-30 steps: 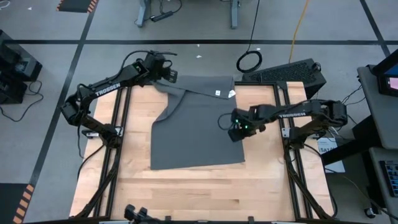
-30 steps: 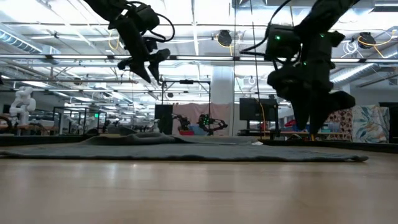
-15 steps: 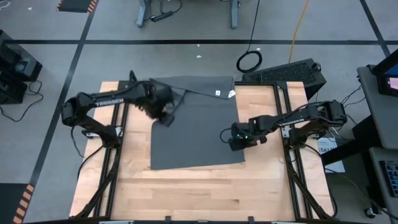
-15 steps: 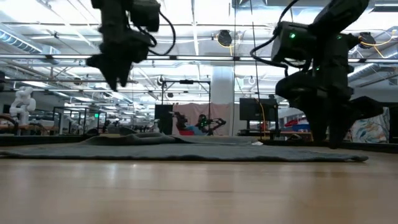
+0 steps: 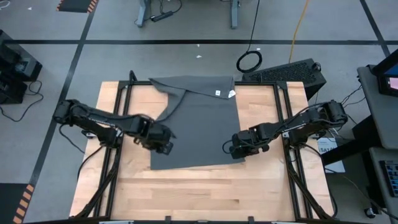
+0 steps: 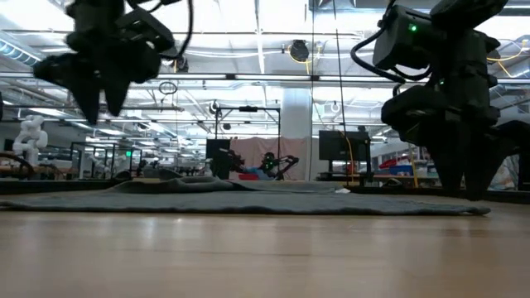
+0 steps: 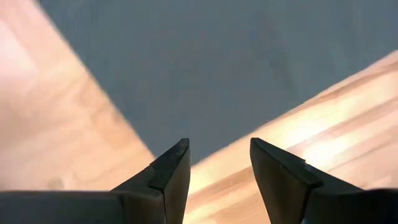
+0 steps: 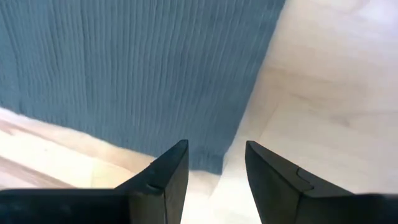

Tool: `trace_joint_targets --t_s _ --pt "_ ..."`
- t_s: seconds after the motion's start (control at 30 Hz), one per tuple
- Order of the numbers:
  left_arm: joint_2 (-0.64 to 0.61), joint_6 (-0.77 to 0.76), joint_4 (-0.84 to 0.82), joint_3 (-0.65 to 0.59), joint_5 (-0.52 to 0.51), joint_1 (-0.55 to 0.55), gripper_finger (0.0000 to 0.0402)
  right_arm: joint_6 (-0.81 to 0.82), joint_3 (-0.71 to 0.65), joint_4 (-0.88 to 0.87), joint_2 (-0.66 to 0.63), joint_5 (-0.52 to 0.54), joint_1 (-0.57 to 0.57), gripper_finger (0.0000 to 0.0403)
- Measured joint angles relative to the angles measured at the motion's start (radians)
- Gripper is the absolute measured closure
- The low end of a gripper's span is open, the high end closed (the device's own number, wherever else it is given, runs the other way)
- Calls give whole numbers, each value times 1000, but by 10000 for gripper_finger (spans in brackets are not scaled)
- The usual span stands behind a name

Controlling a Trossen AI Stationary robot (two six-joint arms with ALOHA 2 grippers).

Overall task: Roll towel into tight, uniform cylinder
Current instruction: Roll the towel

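No roll yet: towel [image 5: 199, 124] lies flat mid-frame, left claw [image 5: 163, 140] and right claw [image 5: 234, 148] part-open, empty, at lower corners.

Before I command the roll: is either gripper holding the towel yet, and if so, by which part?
Nothing is held. The left gripper and right gripper are both open and empty, each hanging above a near corner of the towel, which lies on the table.

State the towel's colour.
Plain dark grey towel, with a small white tag; clearest in the high view.
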Motion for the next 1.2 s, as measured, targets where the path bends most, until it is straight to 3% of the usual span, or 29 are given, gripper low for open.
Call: trace_joint_targets --t_s 0.13,0.3,0.5,0.87,1.2 --pt "0 -170 6 -31 -32 -100 223 -17 0 -3 0 -7 7 254" --pt "0 -366 15 -70 -65 -212 195 -143 0 -1 0 -102 -1 254" --pt "0 -531 83 -106 -57 -287 211 -336 0 -4 -5 -156 -29 254" --pt "49 -580 72 -107 -67 -302 233 -621 0 -4 -5 -159 -123 254" --pt "154 -558 170 -190 -61 -309 233 -494 1 46 -11 -206 -114 254"
